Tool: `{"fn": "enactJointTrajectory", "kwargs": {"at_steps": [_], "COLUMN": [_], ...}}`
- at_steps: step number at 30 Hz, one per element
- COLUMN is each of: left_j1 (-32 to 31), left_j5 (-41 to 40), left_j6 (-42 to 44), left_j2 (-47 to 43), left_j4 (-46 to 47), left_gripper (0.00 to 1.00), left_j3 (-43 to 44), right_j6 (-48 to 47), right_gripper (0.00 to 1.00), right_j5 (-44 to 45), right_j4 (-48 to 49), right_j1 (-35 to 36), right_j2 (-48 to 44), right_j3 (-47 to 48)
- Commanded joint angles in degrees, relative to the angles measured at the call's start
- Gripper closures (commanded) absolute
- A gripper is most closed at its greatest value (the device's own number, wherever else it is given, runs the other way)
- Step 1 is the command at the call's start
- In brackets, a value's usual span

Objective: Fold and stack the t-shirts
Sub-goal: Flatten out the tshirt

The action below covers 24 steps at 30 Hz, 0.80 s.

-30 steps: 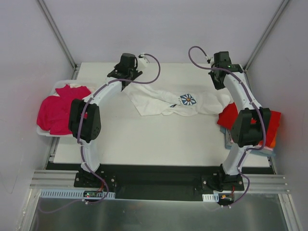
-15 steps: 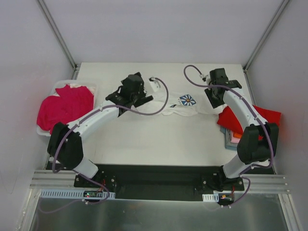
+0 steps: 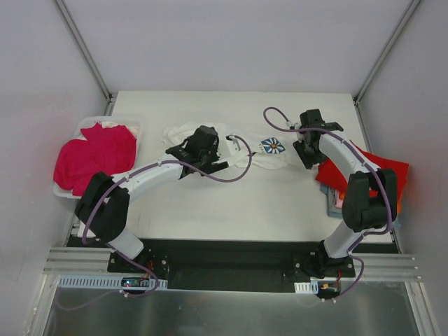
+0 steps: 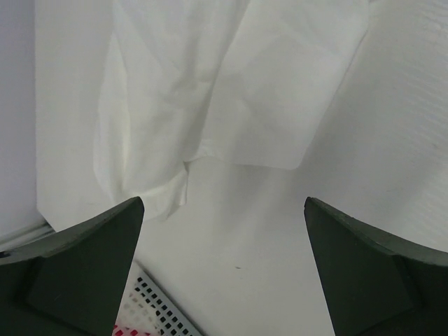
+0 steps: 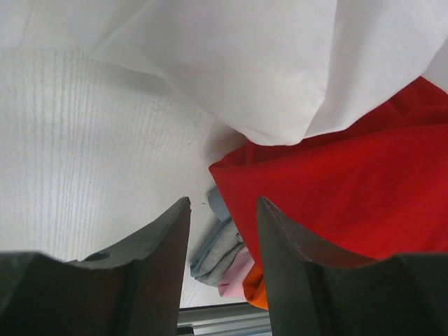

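Note:
The white t-shirt with the blue daisy print (image 3: pixel 273 145) lies bunched in a band across the middle of the table. My left gripper (image 3: pixel 201 149) hovers over its left part, jaws wide open and empty. In the left wrist view that gripper (image 4: pixel 222 204) frames bare table, with the white cloth (image 4: pixel 210 91) just beyond. My right gripper (image 3: pixel 306 155) is at the shirt's right end, open with nothing between its fingers. In the right wrist view this gripper (image 5: pixel 222 204) points at the table beside a red t-shirt (image 5: pixel 336 203), with white cloth (image 5: pixel 266 63) above.
A white perforated basket (image 3: pixel 66 190) at the left edge holds magenta t-shirts (image 3: pixel 94 157); its corner (image 4: pixel 157 308) shows below my left fingers. At the right edge the red t-shirt (image 3: pixel 364 171) tops a stack of light-blue, pink and orange ones (image 5: pixel 234 262).
Both grippers let go of the white shirt and opened. Both arms swung from the far edge toward the table's middle, and the shirt now lies bunched narrower.

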Motion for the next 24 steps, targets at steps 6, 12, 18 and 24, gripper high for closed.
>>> {"fn": "enactJointTrajectory", "kwargs": {"at_steps": [6, 12, 18, 24], "left_j1": [-0.19, -0.19, -0.19, -0.19], "left_j5": [4.44, 5.67, 6.02, 6.72], "left_j6": [-1.85, -2.56, -2.91, -3.61], "left_j2": [10.06, 14.02, 15.51, 16.75], "left_j4": [-1.19, -1.37, -1.37, -1.55], "left_gripper": [0.03, 0.04, 0.04, 0.04], "left_j3": [5.01, 8.01, 8.8, 8.8], "right_j6": [-1.39, -1.39, -1.39, -1.13], "right_gripper": [0.53, 0.53, 0.54, 0.54], "right_j5": [1.3, 0.77, 0.51, 0.15], "right_j4": [-0.85, -0.94, -0.86, -1.03], "right_j1": [0.2, 0.2, 0.12, 0.12], "right_j2": [2.95, 3.22, 3.13, 2.78], "right_j3": [6.55, 6.55, 6.29, 6.73]}}
